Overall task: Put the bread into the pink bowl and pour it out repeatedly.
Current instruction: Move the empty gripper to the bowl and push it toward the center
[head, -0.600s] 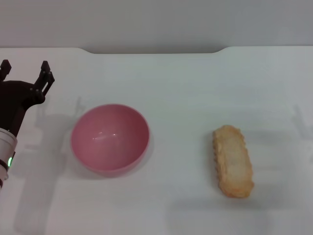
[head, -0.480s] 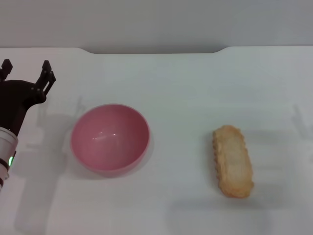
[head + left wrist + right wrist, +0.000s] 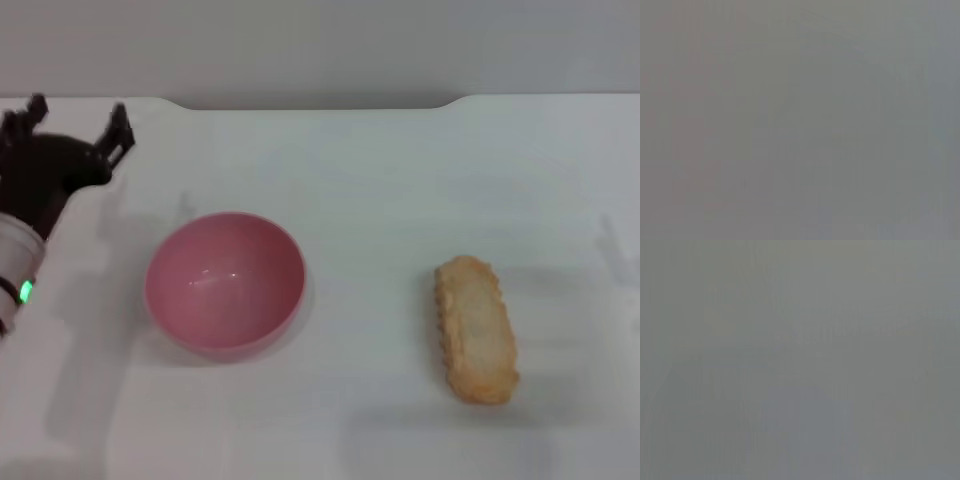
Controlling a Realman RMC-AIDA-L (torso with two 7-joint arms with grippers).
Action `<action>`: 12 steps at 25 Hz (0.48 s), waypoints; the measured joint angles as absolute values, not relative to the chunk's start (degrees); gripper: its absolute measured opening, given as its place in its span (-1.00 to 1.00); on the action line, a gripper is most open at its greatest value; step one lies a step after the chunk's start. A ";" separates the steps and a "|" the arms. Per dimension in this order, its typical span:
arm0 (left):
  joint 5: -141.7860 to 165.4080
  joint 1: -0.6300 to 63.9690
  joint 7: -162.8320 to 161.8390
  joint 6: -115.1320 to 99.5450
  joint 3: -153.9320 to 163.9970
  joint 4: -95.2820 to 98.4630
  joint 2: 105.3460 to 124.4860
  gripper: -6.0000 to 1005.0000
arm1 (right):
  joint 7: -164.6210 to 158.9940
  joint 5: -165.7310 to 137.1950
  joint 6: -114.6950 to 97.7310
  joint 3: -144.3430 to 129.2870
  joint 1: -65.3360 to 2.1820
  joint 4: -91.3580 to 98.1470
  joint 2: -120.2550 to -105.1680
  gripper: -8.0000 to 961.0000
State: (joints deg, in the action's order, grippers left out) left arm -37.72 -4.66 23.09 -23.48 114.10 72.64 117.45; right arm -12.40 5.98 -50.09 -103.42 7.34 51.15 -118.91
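Observation:
The pink bowl (image 3: 224,282) stands upright and holds nothing, left of the table's middle in the head view. The bread (image 3: 476,329) lies flat on the table to the right, pale tan face up, its long axis running near to far. My left gripper (image 3: 78,118) hovers open at the far left, behind and left of the bowl, with nothing between its fingers. The right gripper is out of view. Both wrist views show only plain grey.
The white table (image 3: 380,190) has its back edge along the top of the head view, with a shallow notch in the middle. A grey wall lies beyond it.
My left gripper has moved away from me and slightly right, farther toward the table's back edge. Bowl and bread have not moved.

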 joint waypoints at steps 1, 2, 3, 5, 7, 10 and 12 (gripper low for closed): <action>-37.72 -5.76 24.70 -17.07 112.12 77.18 117.51 0.72 | -12.39 5.97 -50.06 -103.42 7.32 51.15 -118.91 0.55; -37.71 -6.50 25.85 -12.36 110.28 81.05 117.57 0.71 | -12.39 5.98 -49.92 -103.42 7.28 51.15 -118.91 0.55; -37.70 -7.63 27.94 2.41 105.75 90.10 117.73 0.71 | -12.40 5.98 -49.39 -103.43 7.12 51.16 -118.91 0.55; -37.77 -7.70 28.14 8.75 103.78 93.72 117.79 0.71 | -12.39 5.98 -48.90 -103.45 7.03 51.30 -118.88 0.55; -38.03 -7.19 27.50 19.49 100.30 98.40 117.85 0.71 | -12.39 5.96 -47.90 -103.54 6.88 51.70 -118.86 0.55; -38.22 -6.01 25.72 30.97 97.39 102.25 117.89 0.71 | -12.40 5.94 -47.23 -103.77 6.84 52.17 -118.84 0.55; -38.03 -5.80 24.76 34.75 97.05 103.08 117.88 0.71 | -12.39 5.94 -47.20 -103.83 6.85 52.29 -118.84 0.55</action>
State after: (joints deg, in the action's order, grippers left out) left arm -38.03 -5.80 24.76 34.75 97.05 103.08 117.88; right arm -12.40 5.94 -47.20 -103.83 6.85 52.29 -118.84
